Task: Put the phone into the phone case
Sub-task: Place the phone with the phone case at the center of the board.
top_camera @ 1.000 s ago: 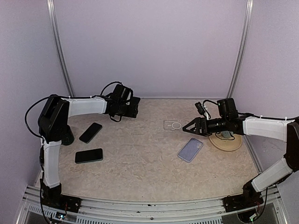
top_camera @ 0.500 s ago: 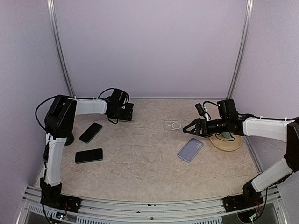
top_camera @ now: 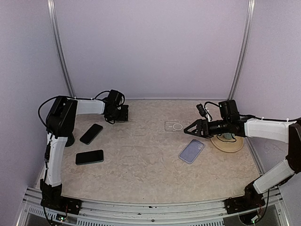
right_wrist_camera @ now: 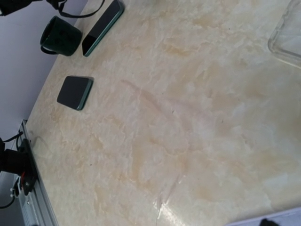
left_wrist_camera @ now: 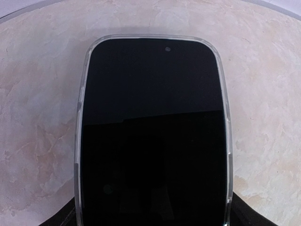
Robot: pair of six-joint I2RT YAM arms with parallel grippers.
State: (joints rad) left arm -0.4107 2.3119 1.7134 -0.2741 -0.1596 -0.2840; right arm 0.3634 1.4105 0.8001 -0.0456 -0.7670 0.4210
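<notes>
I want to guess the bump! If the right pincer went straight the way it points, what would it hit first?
Probably the clear phone case lying flat just ahead of the open right pincer. Its height is unclear, so it might pass over instead.

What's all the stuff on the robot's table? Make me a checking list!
Surface: beige marbled table, nothing spilled.
Job's things: phone in clear case; far black phone; near black phone; empty clear case; lilac case.
Clutter: dark green mug; round wooden disc.
Claws: left claw seems shut on that cased phone; right claw open, empty.
Cables: black cables on both arms.
Surroundings: lilac walls.
</notes>
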